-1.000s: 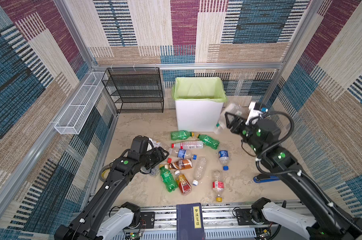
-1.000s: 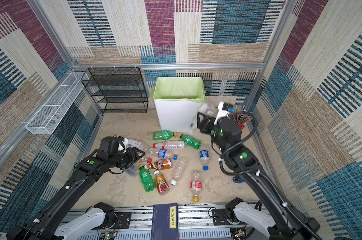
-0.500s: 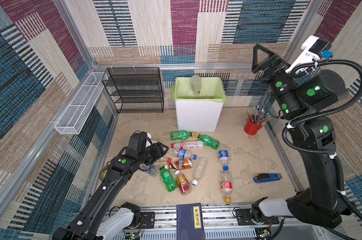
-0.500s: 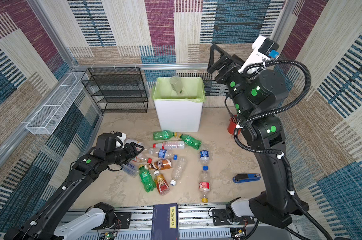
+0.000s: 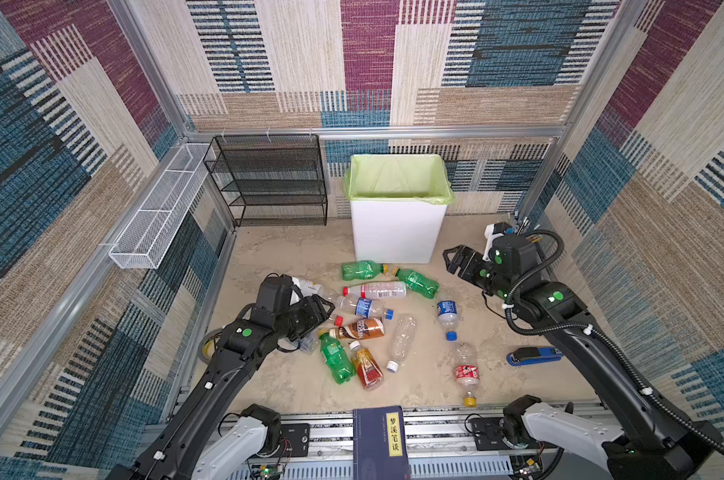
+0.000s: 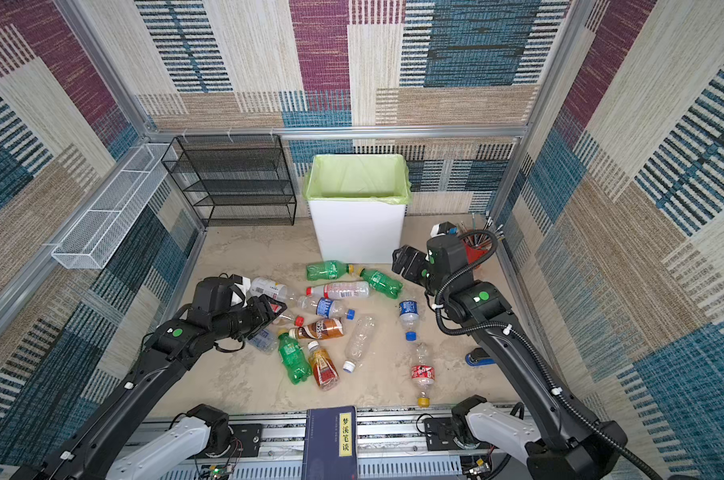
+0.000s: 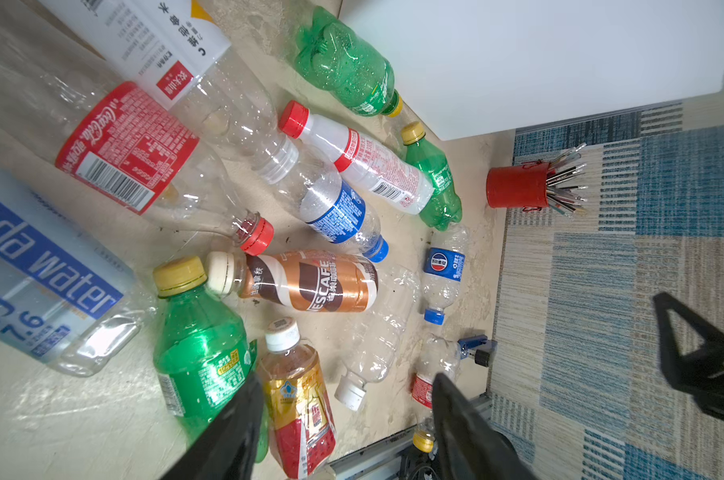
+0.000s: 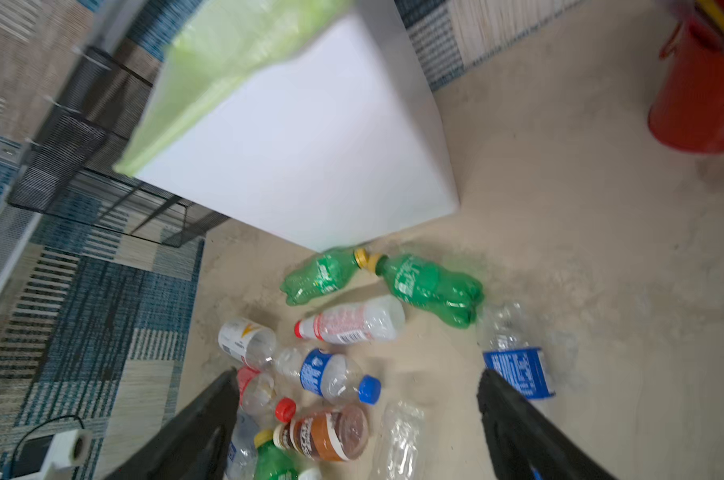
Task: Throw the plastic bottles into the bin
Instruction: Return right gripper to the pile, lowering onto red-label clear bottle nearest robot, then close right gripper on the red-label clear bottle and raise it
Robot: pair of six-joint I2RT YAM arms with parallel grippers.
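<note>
Several plastic bottles (image 5: 362, 309) lie scattered on the beige floor in front of the bin (image 5: 397, 232), a white box with a green bag over its rim. Among them are two green ones (image 8: 430, 286) nearest the bin and a brown one (image 7: 310, 280) mid-pile. My left gripper (image 5: 325, 307) hovers low over the pile's left side, open, with nothing between its fingers (image 7: 447, 399). My right gripper (image 5: 451, 259) hangs low beside the bin's right front corner, open wide and empty (image 8: 357, 374). What is inside the bin is hidden.
A black mesh rack (image 5: 268, 183) and a white wire basket (image 5: 156, 216) stand at the back left. A red cup of pencils (image 6: 476, 245) sits behind the right arm. A blue stapler (image 5: 532, 356) lies at the right, a dark book (image 5: 379, 440) at the front edge.
The right arm swung up beside the bin and let go of a clear bottle, which fell toward the opening. It has since come back down, empty. The left gripper barely moved.
</note>
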